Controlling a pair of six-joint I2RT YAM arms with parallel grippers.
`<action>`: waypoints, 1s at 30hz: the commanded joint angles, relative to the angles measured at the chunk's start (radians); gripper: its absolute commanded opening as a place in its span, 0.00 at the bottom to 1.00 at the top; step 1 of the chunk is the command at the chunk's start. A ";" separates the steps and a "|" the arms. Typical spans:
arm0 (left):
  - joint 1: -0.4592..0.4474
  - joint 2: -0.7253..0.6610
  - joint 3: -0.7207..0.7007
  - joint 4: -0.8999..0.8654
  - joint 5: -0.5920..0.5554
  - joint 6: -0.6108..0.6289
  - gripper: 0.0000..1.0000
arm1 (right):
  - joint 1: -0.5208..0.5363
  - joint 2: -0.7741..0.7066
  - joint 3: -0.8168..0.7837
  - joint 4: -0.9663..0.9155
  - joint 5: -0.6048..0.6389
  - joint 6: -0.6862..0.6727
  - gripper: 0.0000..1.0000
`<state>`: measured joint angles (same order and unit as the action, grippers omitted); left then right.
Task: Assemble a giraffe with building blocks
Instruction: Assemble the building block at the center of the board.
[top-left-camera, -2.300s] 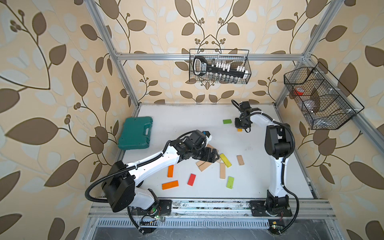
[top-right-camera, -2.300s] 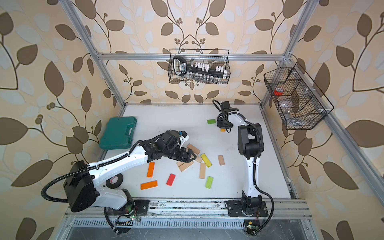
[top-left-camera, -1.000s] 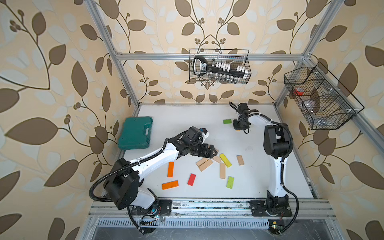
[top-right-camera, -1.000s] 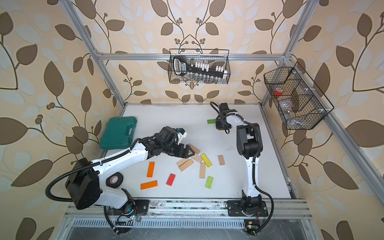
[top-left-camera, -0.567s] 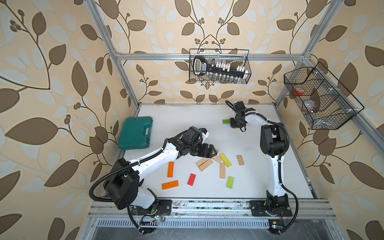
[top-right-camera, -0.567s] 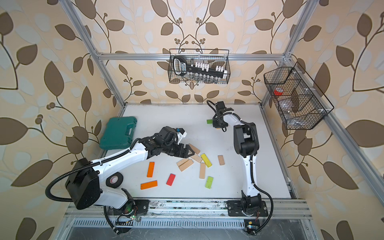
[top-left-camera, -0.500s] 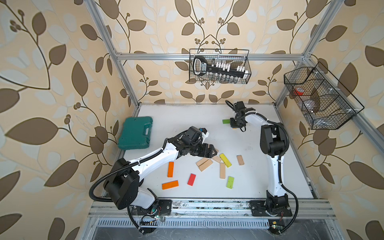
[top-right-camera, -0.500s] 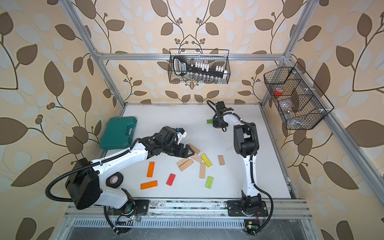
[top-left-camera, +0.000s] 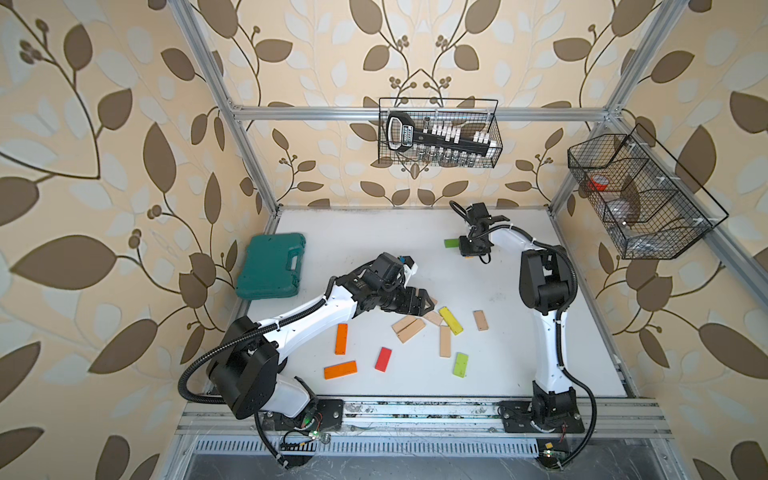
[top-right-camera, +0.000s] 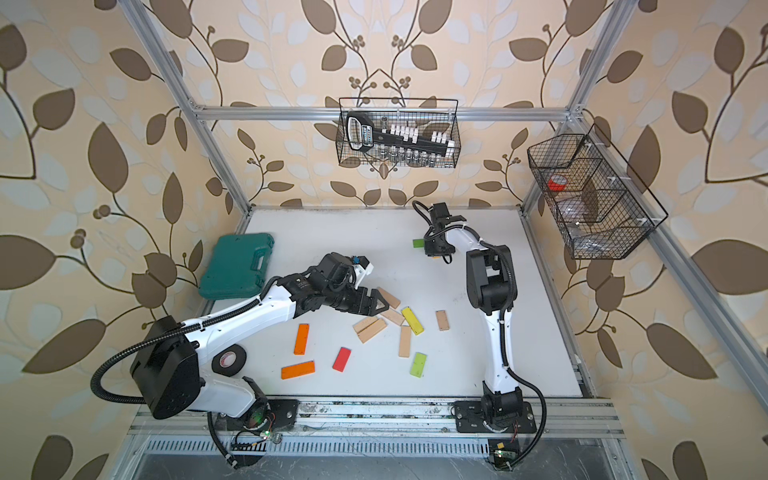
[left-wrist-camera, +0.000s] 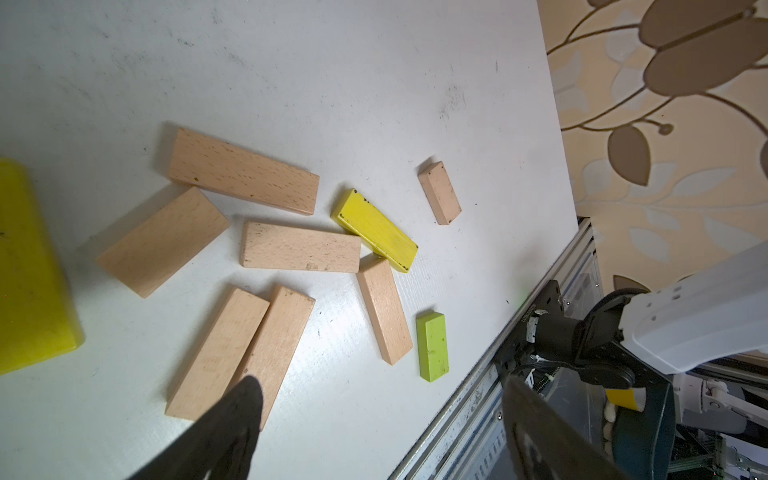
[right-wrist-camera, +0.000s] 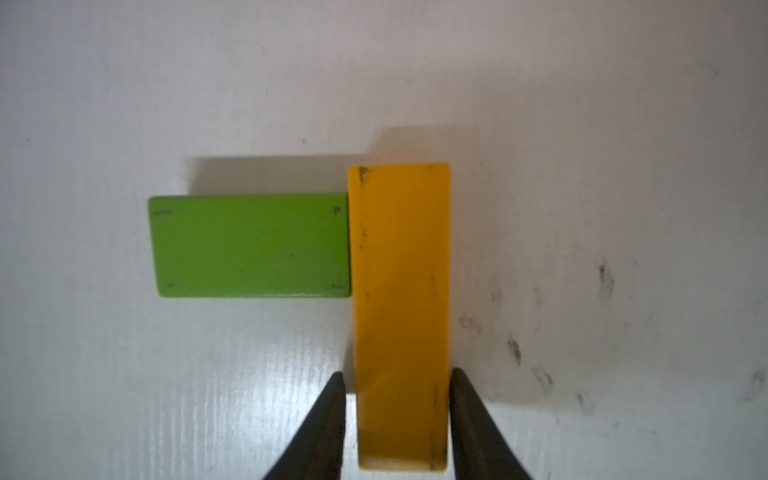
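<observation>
"So, in a top view, where's the work?"

"At one o'clock on the table (top-left-camera: 374, 232). The right gripper (top-left-camera: 471, 249) hangs low beside a green block (top-left-camera: 451, 243). The left gripper (top-right-camera: 376, 305), jaws wide and empty, hovers mid-table over the loose blocks (top-right-camera: 370, 328). The green case (top-left-camera: 272, 266) sits well clear at nine o'clock."

"Left wrist?"

"Crowded: the beige planks (left-wrist-camera: 301, 251) lie close, and a yellow plank (left-wrist-camera: 374, 230) lies against two of them. I'd judge a clean pick awkward."

"Right wrist?"

"An amber block (right-wrist-camera: 401, 316) lies flat, with the green one's short end butting its long side, probably head against neck. The jaws straddle it narrowly, and a sliver of table shows at one side, so it looks unclamped."
</observation>
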<state>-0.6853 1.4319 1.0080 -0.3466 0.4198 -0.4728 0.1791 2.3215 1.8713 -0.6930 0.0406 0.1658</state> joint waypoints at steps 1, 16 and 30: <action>0.013 -0.019 -0.012 0.013 0.013 0.029 0.90 | 0.004 0.026 -0.001 -0.045 -0.008 0.003 0.34; 0.013 -0.024 -0.015 0.012 0.011 0.030 0.90 | 0.004 0.006 -0.028 -0.045 -0.006 0.001 0.26; 0.013 -0.034 -0.019 0.010 0.004 0.030 0.90 | 0.003 -0.009 -0.058 -0.045 0.007 0.009 0.26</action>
<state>-0.6853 1.4307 0.9943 -0.3470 0.4191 -0.4706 0.1795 2.3142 1.8549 -0.6796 0.0410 0.1673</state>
